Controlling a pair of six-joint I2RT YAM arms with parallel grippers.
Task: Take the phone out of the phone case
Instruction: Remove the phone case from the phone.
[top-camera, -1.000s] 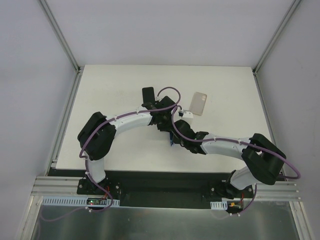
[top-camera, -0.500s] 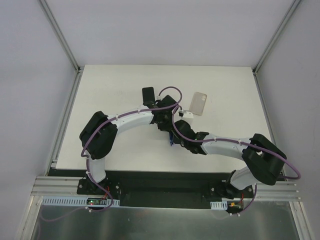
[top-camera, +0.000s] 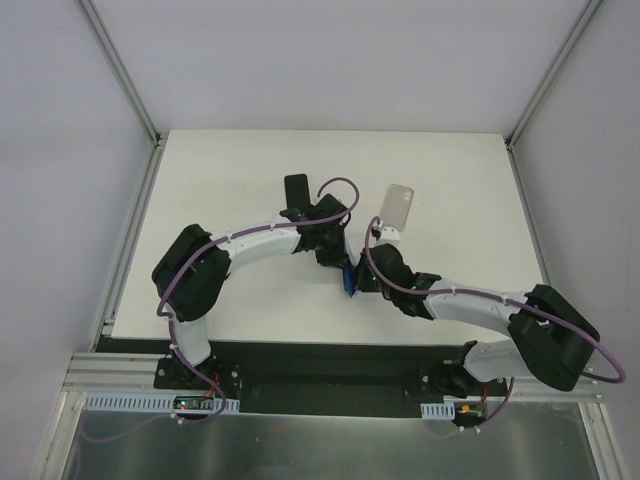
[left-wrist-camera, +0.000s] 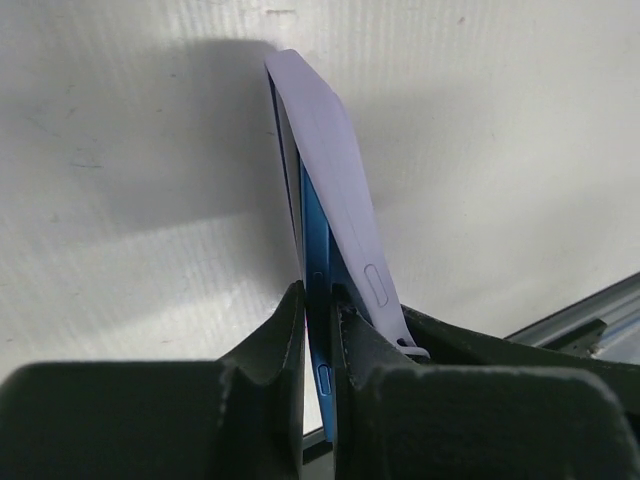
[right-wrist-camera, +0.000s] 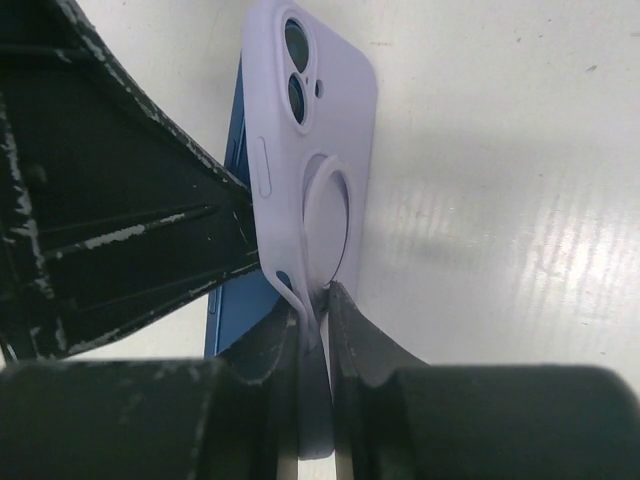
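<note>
The blue phone (left-wrist-camera: 318, 250) stands on edge above the white table, and my left gripper (left-wrist-camera: 318, 302) is shut on its lower end. The lavender phone case (left-wrist-camera: 335, 180) is peeled off the phone's near end and still wraps its far end. In the right wrist view the case (right-wrist-camera: 320, 120) shows its camera holes and ring, and my right gripper (right-wrist-camera: 312, 302) is shut on its loose bottom edge. The phone (right-wrist-camera: 238, 315) shows behind the case there. From above, both grippers meet at the phone (top-camera: 348, 281) mid-table.
A black phone-like slab (top-camera: 296, 188) and a translucent case (top-camera: 400, 207) lie on the table (top-camera: 220, 180) behind the grippers. The metal frame rail (left-wrist-camera: 590, 310) runs along the near edge.
My left gripper has closed tighter on the phone. The right arm has swung right and toward the near edge, pulling the case end away, and more blue phone shows.
</note>
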